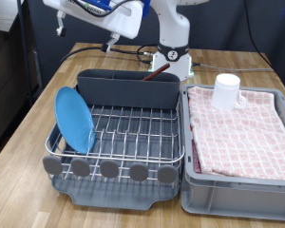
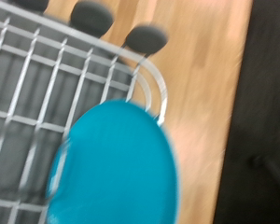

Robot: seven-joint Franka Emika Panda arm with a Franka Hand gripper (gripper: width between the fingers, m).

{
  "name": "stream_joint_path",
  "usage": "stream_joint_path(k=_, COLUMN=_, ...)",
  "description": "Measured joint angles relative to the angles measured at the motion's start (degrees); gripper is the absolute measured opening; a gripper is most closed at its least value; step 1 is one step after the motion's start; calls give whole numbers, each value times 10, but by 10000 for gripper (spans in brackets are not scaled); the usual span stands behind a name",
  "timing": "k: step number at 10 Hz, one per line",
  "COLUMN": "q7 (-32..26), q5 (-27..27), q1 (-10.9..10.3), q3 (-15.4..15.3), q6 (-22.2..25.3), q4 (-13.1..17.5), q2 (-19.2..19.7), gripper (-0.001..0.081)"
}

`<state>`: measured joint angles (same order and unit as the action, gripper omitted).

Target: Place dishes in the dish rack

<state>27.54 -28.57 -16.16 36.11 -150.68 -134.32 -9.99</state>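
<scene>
Discs [image 1: 109, 169], grey and round, in a row along near edge of dish rack [image 1: 133, 133], at exterior view's bottom. Behind them, silver wire grid over dark grey tray. Light-blue plate [image 1: 74, 118] standing on edge in the wires at rack's left end in exterior view, tilted, already racked. Wrist view filled by same plate [image 2: 117, 168], blurred, with wire grid [image 2: 47, 93] beside it and two or three discs [image 2: 146, 38] beyond rack corner, wooden table [image 2: 205, 75] past that.

Bin [image 1: 239, 142] lined with pink checkered cloth just beside rack, toward exterior view's right. White cup [image 1: 226, 90] standing on cloth at bin's far end, mouth side not readable, not yet in rack.

Utensil caddy [image 1: 129, 87], tall and grey, along rack's far side. Dark handle-like item [image 1: 159, 69] sticking up out of caddy; too small to tell whether spoon.

Arm [image 1: 100, 14] high above far-left part of rack at exterior view's top. Gripper visible at exterior view's top left; fingers fully apart. Nothing seen between fingers.
</scene>
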Motion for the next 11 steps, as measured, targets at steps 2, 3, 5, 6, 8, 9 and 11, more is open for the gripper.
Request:
stream_joint_path(k=2, q7=-27, q5=85, q1=-16, q3=-1, q6=101, q4=30, q2=-3, gripper=803)
stream_joint_path(k=3, q7=-33, q5=102, q1=-23, q3=-6, q6=142, q4=45, q2=-9, gripper=803)
stream_joint_path(k=5, q7=-32, q5=131, q1=-37, q3=-26, q6=216, q4=66, q2=-29, gripper=803)
stream_joint_path(k=6, q7=-33, q5=138, q1=-45, q3=-38, q6=243, q4=71, q2=-40, gripper=803)
stream_joint_path(k=8, q7=-22, q5=141, q1=-57, q3=-65, q6=278, q4=72, q2=-58, gripper=803)
stream_joint_path(k=9, q7=-14, q5=141, q1=-61, q3=-81, q6=292, q4=71, q2=-65, gripper=803)
stream_joint_path(k=11, q7=1, q5=142, q1=-70, q3=-112, q6=316, q4=64, q2=-78, gripper=803)
